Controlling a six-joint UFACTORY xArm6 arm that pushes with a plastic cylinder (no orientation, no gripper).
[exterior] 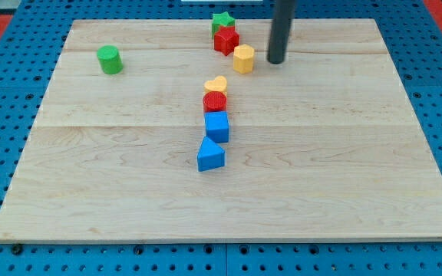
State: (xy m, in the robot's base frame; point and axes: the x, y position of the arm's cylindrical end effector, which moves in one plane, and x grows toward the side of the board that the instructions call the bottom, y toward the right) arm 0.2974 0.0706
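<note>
My tip (pixel 276 60) rests on the wooden board (pixel 344 153) near the view's top, just right of centre. The nearest block is a yellow hexagon (pixel 244 58), a short gap to the tip's left, not touching it. Up-left of the hexagon sits a red star (pixel 225 40) with a green star (pixel 222 21) right behind it. Lower down runs a line of blocks: a yellow heart (pixel 216 84), a red cylinder (pixel 215 102), a blue cube (pixel 216 126) and a blue triangular block (pixel 210 156).
A green cylinder (pixel 110 59) stands alone at the board's upper left. Around the board lies a blue pegboard surface (pixel 6 115) with red patches at the top corners.
</note>
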